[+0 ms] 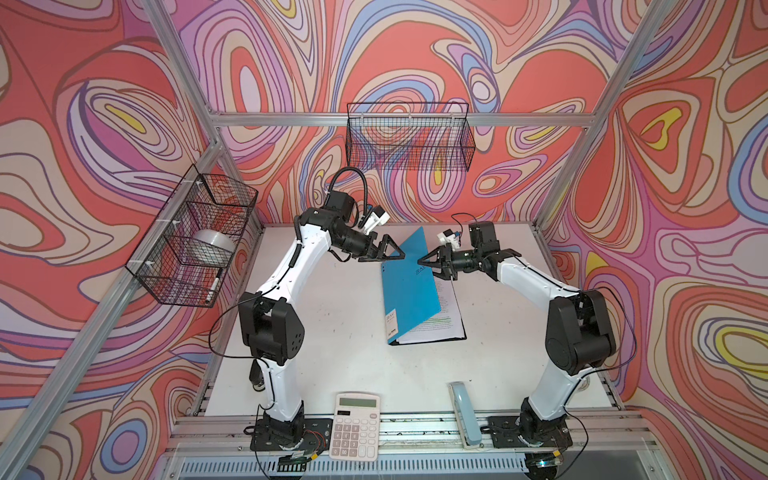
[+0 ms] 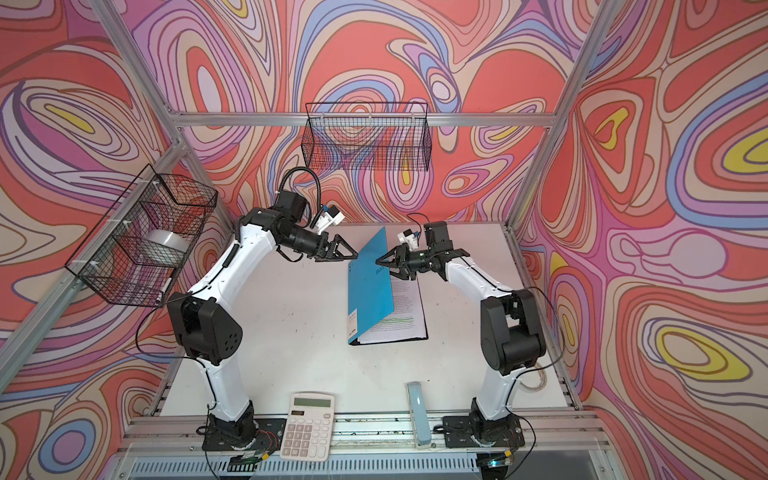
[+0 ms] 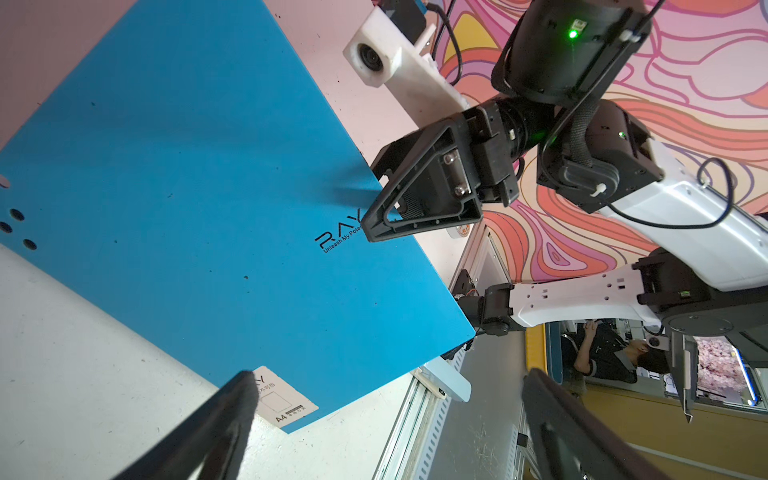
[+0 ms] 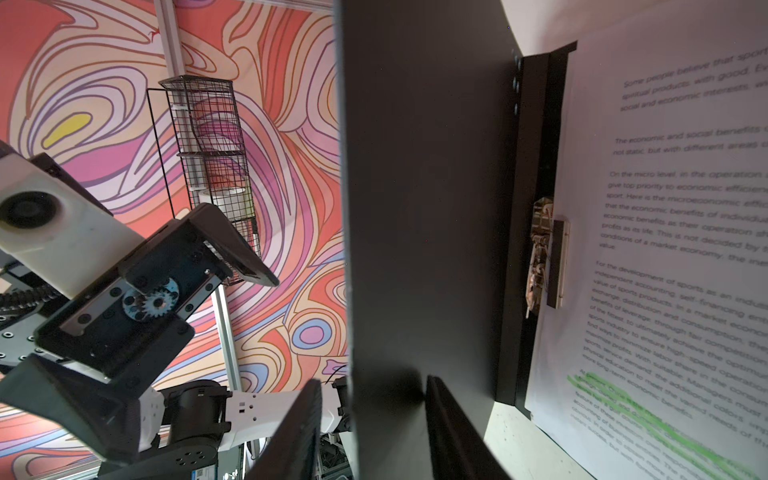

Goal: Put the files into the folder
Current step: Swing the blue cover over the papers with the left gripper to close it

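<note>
folder point(image 1: 409, 286): thin, stiff, light, slippery; hold its free edge | right gripper point(image 1: 420, 261): part open around the raised cover | left gripper point(image 1: 402, 254): wide open, holding nothing | files point(image 1: 446, 320): floppy, already inside

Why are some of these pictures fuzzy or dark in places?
In the right wrist view the folder cover's black inside fills the middle in shadow, and the files blur toward the edge; in the left wrist view the near fingers are out of focus; both top views bend straight rails.

A pale pink calculator point(image 1: 355, 426) and a pale blue stapler point(image 1: 465, 415) lie at the table's point(image 1: 340, 332) near edge, well apart, while a tape roll point(image 1: 214, 245) and marker point(image 1: 212, 287) sit in the left wall basket point(image 1: 191, 232), another basket point(image 1: 409, 137) hanging behind.
</note>
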`<control>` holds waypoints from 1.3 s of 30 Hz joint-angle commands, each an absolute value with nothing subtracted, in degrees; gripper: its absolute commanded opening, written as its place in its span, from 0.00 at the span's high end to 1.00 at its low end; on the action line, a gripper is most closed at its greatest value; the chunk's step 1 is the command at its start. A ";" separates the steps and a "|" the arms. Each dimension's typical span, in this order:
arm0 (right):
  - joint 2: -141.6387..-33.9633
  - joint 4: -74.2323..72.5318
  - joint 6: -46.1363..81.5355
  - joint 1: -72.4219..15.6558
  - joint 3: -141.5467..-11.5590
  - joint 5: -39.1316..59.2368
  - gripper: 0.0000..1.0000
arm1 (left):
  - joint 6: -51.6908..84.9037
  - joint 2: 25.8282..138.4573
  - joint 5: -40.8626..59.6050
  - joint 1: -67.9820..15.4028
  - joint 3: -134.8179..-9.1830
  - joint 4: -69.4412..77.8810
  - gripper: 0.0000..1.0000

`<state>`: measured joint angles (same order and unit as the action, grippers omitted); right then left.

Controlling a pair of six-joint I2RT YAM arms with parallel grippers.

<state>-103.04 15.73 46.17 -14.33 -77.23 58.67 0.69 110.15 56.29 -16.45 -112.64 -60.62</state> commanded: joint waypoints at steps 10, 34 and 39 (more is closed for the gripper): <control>-103.89 35.85 32.36 -14.59 -82.87 45.15 0.57 | -1.10 106.99 58.51 -13.48 -108.74 -61.99 0.00; -102.15 45.23 25.84 -14.59 -77.45 22.06 0.57 | -3.91 104.24 59.33 -11.25 -98.72 -62.07 0.00; -101.80 47.47 24.77 -14.59 -77.82 18.64 0.56 | -3.33 104.32 59.92 -11.25 -98.68 -61.74 0.00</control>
<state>-103.81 45.08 26.20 -14.35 -77.91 22.44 -2.33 105.95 58.54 -11.57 -99.31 -60.66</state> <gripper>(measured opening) 0.437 0.998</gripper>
